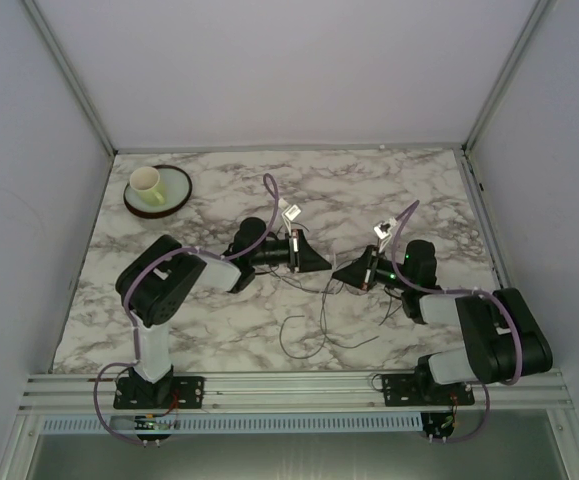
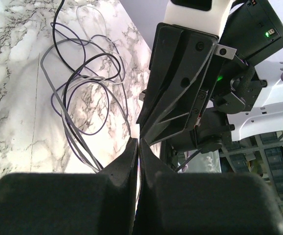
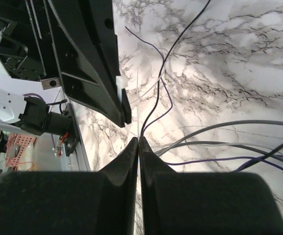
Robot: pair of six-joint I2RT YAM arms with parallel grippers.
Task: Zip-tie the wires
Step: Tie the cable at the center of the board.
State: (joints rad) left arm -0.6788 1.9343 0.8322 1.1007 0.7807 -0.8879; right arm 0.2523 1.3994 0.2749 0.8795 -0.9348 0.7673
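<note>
Top view: white-and-grey marble table (image 1: 229,200), both arms reaching inward, left gripper (image 1: 324,263) and right gripper (image 1: 339,272) nose to nose near the middle, tips close together. The bunch of thin dark wires (image 1: 319,320) lies in loose loops on the marble under the tips and toward the arm bases. Far left corner: round plate (image 1: 177,196) with a dark rim, a pale cup (image 1: 146,183) upright on it, well apart from the wires. Left wrist view: its jaws pressed together, no gap; wire loops spread beyond them, some strands passing beside the left finger, a thin white zip tie clamped in the jaws. Right wrist view: jaws closed tight too; one dark strand runs straight to the tip seam, can't tell if it's pinched; grey and purple strands cross on the right
</note>
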